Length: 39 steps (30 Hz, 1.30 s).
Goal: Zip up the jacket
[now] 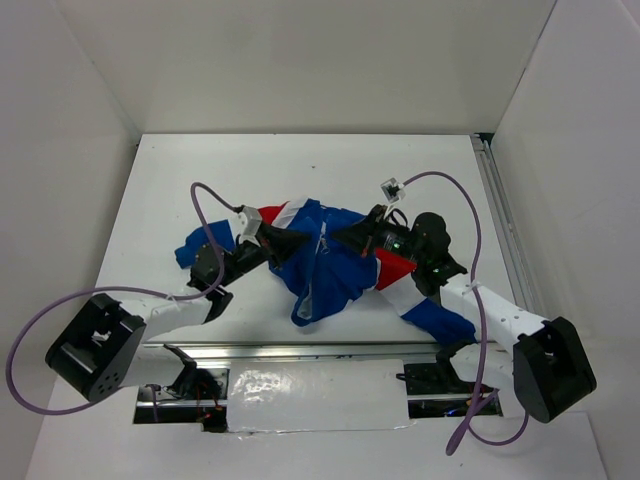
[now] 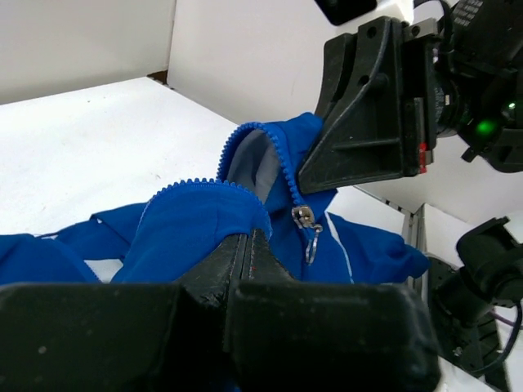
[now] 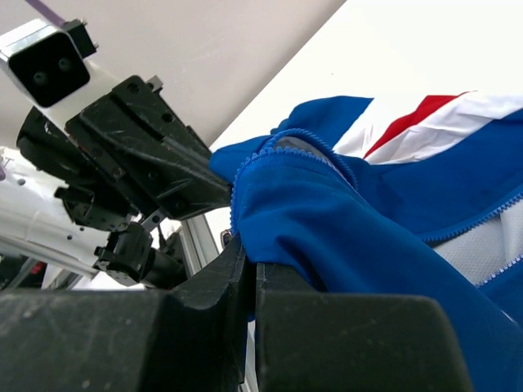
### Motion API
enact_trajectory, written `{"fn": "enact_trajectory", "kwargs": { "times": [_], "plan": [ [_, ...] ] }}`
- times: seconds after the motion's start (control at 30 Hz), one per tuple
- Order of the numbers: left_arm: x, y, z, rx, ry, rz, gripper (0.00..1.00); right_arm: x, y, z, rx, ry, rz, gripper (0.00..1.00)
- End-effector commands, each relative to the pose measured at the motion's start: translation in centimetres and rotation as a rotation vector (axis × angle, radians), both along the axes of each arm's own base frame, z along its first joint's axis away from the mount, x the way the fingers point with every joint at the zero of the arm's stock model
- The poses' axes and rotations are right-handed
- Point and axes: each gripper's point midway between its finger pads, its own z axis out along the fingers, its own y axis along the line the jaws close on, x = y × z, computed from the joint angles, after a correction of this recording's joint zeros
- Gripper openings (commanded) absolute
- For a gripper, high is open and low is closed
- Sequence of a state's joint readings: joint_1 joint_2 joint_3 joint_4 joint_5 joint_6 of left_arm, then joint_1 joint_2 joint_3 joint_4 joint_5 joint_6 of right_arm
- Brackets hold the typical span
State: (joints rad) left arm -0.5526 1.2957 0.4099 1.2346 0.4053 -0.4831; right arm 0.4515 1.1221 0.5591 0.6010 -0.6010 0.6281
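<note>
The jacket (image 1: 330, 278) lies bunched on the desk (image 1: 300, 170). Left pincer (image 1: 283, 243) and right pincer (image 1: 347, 234) each clamp a front edge. Recommended: hold the teeth taut and aligned, then take the slider pull (image 2: 311, 243) without twisting.

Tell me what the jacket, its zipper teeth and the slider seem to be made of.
The jacket: soft matte cloth, since it folds and creases. The zipper teeth: probably moulded plastic, dyed the same blue, matte. The slider: likely metal, grey and shiny, with a thin ring hanging from it.
</note>
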Motion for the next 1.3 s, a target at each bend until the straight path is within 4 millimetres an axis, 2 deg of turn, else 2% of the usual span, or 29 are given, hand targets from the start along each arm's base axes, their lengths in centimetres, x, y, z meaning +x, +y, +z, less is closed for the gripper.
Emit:
{"fn": "enact_trajectory", "kwargs": {
  "times": [0.0,0.33,0.8,1.27],
  "plan": [
    [-2.8,1.7,8.9,-0.214,-0.317,-0.003,0.0,0.7,-0.1,1.1,0.014,-0.021,-0.023,0.0],
    [-3.0,1.8,10.2,-0.24,-0.285,-0.013,0.0,0.4,0.0,1.7,0.024,-0.053,-0.011,0.0],
    [-2.1,0.9,9.8,-0.26,-0.224,0.029,0.0,0.5,0.7,2.6,0.043,-0.076,-0.021,0.0],
    [-1.9,1.7,10.1,-0.268,-0.24,0.074,0.0,0.3,0.5,2.9,0.035,-0.083,-0.036,0.0]
  ]
}}
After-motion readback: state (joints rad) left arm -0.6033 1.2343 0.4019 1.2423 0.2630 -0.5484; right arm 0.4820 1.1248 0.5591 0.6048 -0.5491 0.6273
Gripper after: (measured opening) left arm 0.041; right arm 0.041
